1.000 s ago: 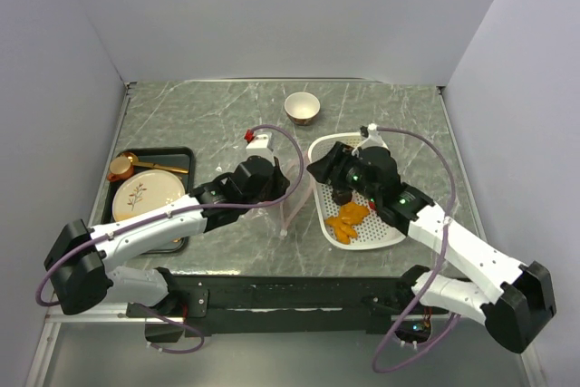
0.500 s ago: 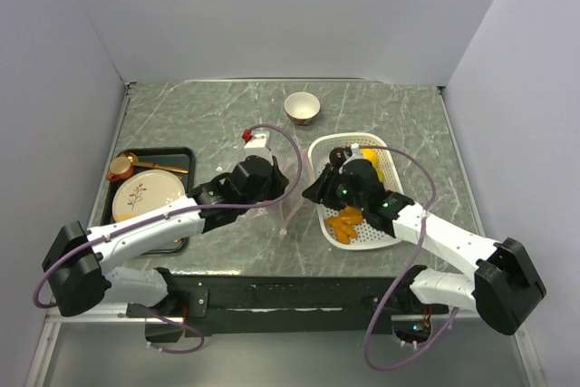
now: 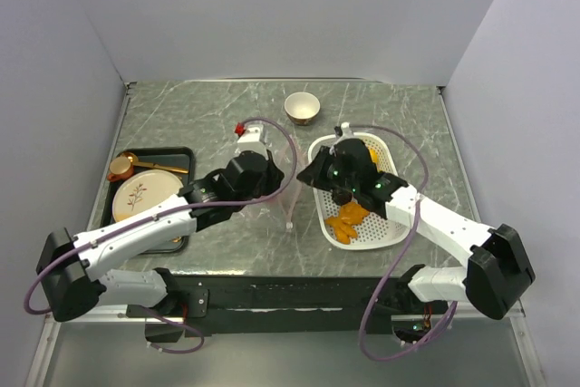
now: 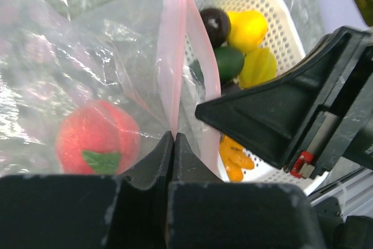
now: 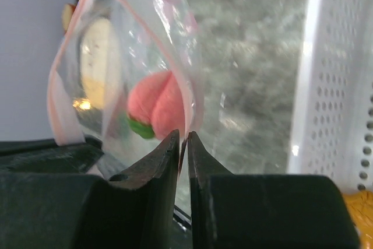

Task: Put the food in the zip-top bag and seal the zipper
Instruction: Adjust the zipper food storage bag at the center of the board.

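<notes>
Top: bag [image 3: 288, 206] upright btwn arms, L claw [image 3: 272, 186] and R claw [image 3: 313, 174] both at its mouth. Most food [image 3: 347, 219] sits in basket [image 3: 385, 235], so early days; seal not yet done. L wrist: one peach [image 4: 96, 141] in bag; L claw clenched on zipper [image 4: 173, 74]. R wrist: R claw nearly closed, seems to pinch bag rim, peach behind film.

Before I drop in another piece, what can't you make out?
- Bag: in the top view both wrists cover most of it, so how wide the mouth is open is unclear.
- Bag contents beyond the peach: the crinkled film glares in the left wrist view.
- Pieces in the basket: the right arm covers them from above, and the right gripper blocks the near part in the left wrist view.
</notes>
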You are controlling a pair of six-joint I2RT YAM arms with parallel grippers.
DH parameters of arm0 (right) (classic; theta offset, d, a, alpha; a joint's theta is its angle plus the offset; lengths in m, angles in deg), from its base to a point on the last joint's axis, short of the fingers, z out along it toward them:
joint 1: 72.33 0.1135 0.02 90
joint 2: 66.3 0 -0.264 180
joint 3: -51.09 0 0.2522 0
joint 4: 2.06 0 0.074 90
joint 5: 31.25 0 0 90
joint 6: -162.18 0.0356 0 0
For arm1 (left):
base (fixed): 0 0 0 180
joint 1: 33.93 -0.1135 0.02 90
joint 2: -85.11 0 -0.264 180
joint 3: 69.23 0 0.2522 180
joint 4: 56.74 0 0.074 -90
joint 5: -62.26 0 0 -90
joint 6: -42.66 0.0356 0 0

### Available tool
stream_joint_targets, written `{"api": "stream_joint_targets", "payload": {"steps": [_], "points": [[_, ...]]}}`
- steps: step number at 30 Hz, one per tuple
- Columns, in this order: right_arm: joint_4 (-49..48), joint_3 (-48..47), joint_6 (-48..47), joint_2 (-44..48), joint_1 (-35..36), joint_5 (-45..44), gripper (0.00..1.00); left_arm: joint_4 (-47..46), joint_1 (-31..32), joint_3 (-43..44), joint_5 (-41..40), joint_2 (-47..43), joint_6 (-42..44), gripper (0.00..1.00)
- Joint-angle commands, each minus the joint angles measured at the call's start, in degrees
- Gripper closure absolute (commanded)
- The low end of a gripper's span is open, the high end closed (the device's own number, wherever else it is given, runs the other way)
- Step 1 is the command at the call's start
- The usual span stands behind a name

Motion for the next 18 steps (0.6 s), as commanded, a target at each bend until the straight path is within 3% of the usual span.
{"api": "stream_joint_targets", "payload": {"steps": [1,4,9,12,18], "points": [[5.5,-8.3,-4.1,-0.6,0.5,-3.5,0.81,4.4,0.1,7.1,-4.6,-2.2,0.1,0.99],[14.2,-14.4,-7.2,-3.7,0.4,-3.5,0.81,7.8,0.2,10.2,-2.9,-1.4,-1.0,0.99],[18.4,-20.9,-13.4,-6.2,0.4,4.9,0.80,10.6,0.8,10.8,-1.6,-1.3,-4.9,0.99],[20.6,-22.5,-15.1,-5.1,0.3,5.5,0.80,13.4,1.5,10.1,-2.3,-3.1,-8.2,0.99],[24.9,-26.0,-19.1,-7.5,-0.5,8.3,0.79,24.3,2.7,18.0,-9.2,-3.3,-11.2,0.99]]}}
